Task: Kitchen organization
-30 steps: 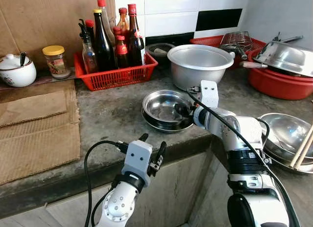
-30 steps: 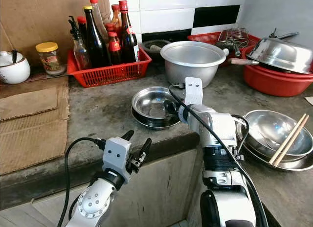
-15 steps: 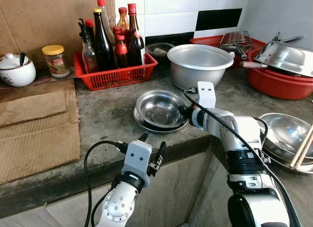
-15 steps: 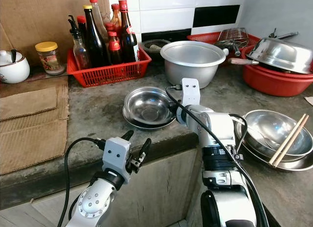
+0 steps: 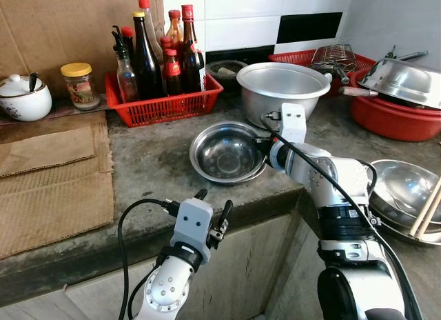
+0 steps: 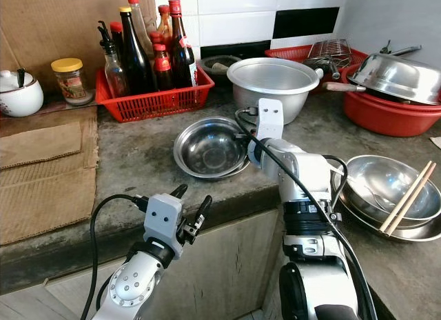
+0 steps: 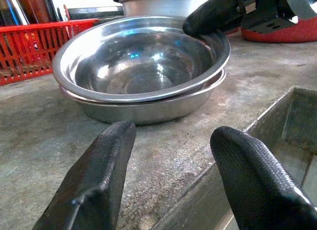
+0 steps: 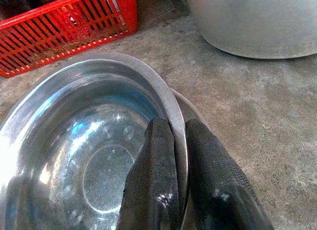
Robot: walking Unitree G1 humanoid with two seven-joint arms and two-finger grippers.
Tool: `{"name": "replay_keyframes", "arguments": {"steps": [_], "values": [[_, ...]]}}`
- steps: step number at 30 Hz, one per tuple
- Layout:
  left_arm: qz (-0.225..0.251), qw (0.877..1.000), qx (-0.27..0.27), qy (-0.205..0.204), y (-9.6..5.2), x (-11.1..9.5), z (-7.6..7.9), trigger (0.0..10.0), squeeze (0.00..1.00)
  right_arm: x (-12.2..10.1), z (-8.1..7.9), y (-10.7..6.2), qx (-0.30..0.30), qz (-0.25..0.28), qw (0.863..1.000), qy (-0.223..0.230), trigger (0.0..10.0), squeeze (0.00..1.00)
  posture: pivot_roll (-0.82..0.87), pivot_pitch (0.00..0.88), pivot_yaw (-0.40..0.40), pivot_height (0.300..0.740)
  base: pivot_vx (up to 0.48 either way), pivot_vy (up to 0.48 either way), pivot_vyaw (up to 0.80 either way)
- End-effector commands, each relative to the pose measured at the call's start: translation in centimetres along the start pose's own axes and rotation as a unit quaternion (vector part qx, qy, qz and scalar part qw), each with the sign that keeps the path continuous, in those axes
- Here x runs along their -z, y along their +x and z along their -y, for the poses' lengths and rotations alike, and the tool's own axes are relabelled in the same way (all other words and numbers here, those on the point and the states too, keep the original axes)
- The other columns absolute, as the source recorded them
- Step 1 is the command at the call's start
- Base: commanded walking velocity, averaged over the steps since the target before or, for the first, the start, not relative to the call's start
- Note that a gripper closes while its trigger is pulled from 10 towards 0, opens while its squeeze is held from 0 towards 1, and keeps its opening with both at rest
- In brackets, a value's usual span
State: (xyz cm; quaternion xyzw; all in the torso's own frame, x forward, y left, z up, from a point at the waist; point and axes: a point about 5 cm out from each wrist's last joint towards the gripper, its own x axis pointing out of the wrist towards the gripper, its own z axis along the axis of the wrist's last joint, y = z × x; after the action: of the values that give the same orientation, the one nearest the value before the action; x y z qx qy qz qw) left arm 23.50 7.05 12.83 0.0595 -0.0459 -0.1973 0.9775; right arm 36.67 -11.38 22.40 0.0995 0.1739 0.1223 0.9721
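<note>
Through the left wrist camera I saw my left gripper (image 7: 171, 183) hovering low above the grey concrete counter (image 7: 163, 155), its two black fingers (image 7: 94, 180) spread well apart with nothing between them. Just ahead sat a steel bowl (image 7: 143, 61) nested on a second steel bowl (image 7: 163, 103). A black finger of the right gripper (image 7: 213, 14) pinched the upper bowl's far rim. A red basket (image 7: 34, 46) stood behind, and what looked like a large metal pot (image 7: 163, 3) beyond the bowls.

Right gripper (image 8: 171, 141) fingers pinched together, arm reaching forward; left gripper (image 7: 173, 155) fingers spread apart.
</note>
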Motion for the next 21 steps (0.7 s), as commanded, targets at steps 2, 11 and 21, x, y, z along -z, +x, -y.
{"name": "replay_keyframes", "arguments": {"steps": [2,11,21], "values": [[0.003,1.0,0.001,0.002,0.1,0.0,0.2,10.0,0.0,0.7,-0.7,0.1,-0.016,-0.021,1.0,-0.009,0.0,0.0,0.08,0.0,-0.059,0.74,0.0,0.0,0.0],[0.002,1.0,0.0,0.002,0.2,0.0,0.2,10.0,0.0,0.7,-1.5,0.5,-0.045,-0.026,0.999,0.004,10.0,1.0,0.08,0.0,-0.064,0.74,0.0,0.0,0.0],[-0.001,1.0,-0.003,0.004,0.1,0.2,0.1,10.0,0.0,0.1,-1.7,0.6,-0.049,-0.025,0.998,0.013,10.0,0.0,0.08,0.0,-0.064,0.74,0.0,0.0,0.0]]}}
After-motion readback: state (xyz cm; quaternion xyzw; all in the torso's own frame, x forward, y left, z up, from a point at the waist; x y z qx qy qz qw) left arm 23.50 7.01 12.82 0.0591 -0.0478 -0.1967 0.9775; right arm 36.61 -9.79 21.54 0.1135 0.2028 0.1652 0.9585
